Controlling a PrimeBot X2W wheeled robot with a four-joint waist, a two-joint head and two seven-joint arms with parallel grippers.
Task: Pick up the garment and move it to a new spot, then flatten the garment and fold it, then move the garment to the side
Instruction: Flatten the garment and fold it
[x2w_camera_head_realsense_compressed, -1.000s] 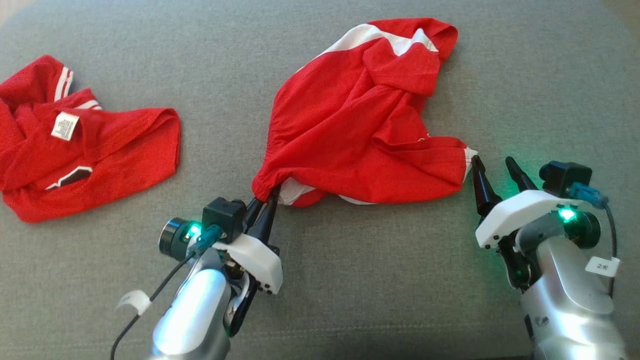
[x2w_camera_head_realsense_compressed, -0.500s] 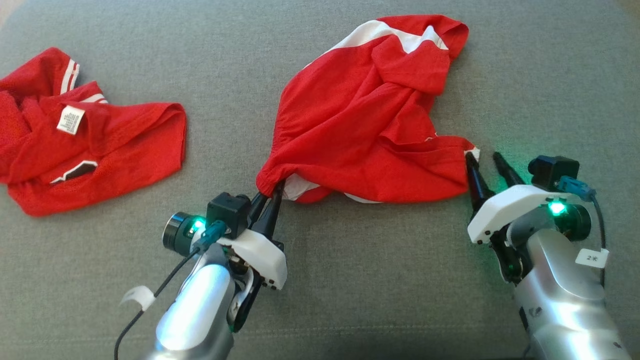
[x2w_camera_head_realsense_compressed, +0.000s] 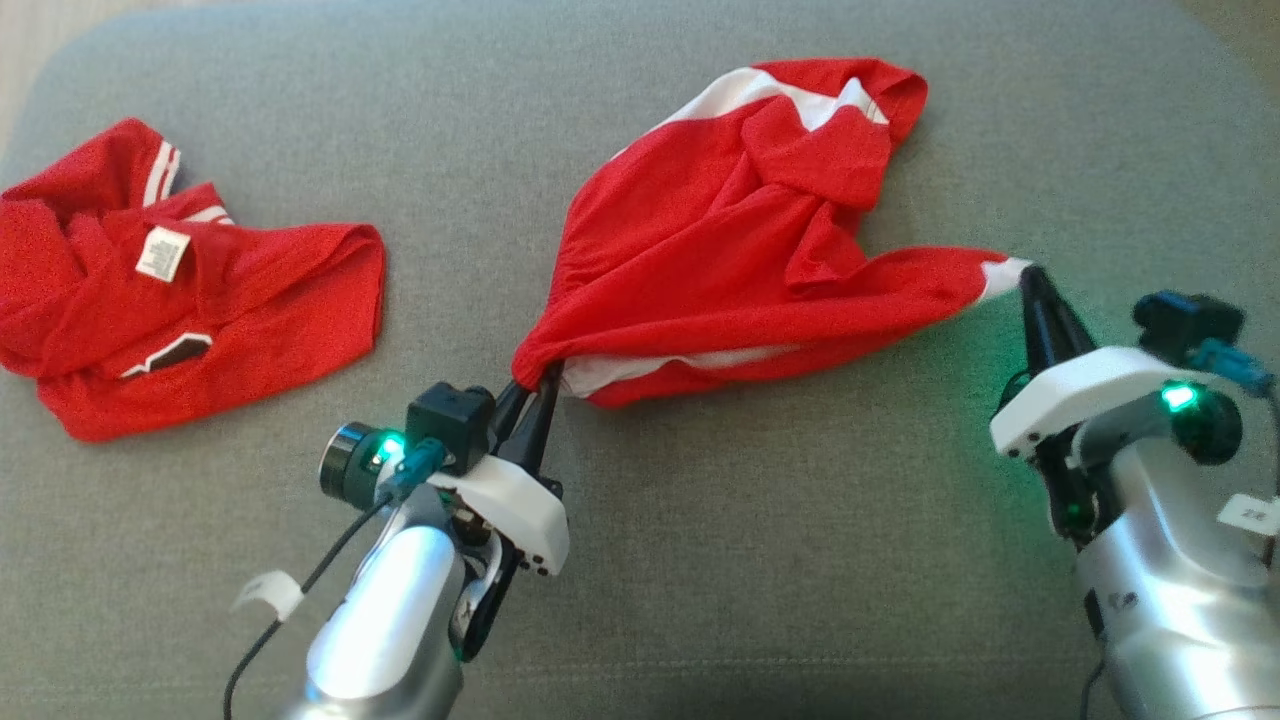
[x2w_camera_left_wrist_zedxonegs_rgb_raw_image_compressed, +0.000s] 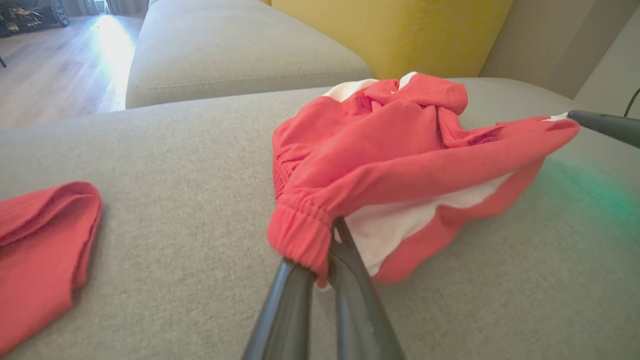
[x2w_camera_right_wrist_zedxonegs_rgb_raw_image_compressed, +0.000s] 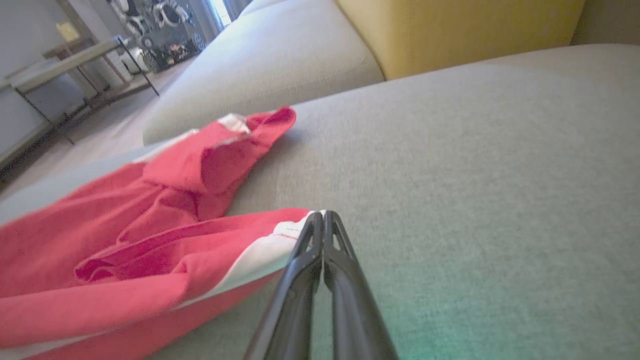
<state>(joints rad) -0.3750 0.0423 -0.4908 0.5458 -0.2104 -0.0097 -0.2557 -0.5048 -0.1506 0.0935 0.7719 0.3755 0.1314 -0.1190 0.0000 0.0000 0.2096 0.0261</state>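
Head view: the red garment (x2w_camera_head_realsense_compressed: 720, 250) lies bunched in the middle of the grey sofa (x2w_camera_head_realsense_compressed: 800, 560), stretched between the two arms. The left pincer (x2w_camera_head_realsense_compressed: 530, 390) is clamped on its gathered waistband. The right pincer (x2w_camera_head_realsense_compressed: 1033, 285) is closed on a white-edged corner at the right. A second red shirt (x2w_camera_head_realsense_compressed: 190, 290) lies well apart, at the left.

Left wrist view: both fingers pinch the elastic band.

Right wrist view: the fingers meet on the tip of the white hem.

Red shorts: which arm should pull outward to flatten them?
Probably right. The right gripper pinches the red shorts by a white corner, bare cushion beyond. The left gripper holds the waistband; another red garment lies on that side.
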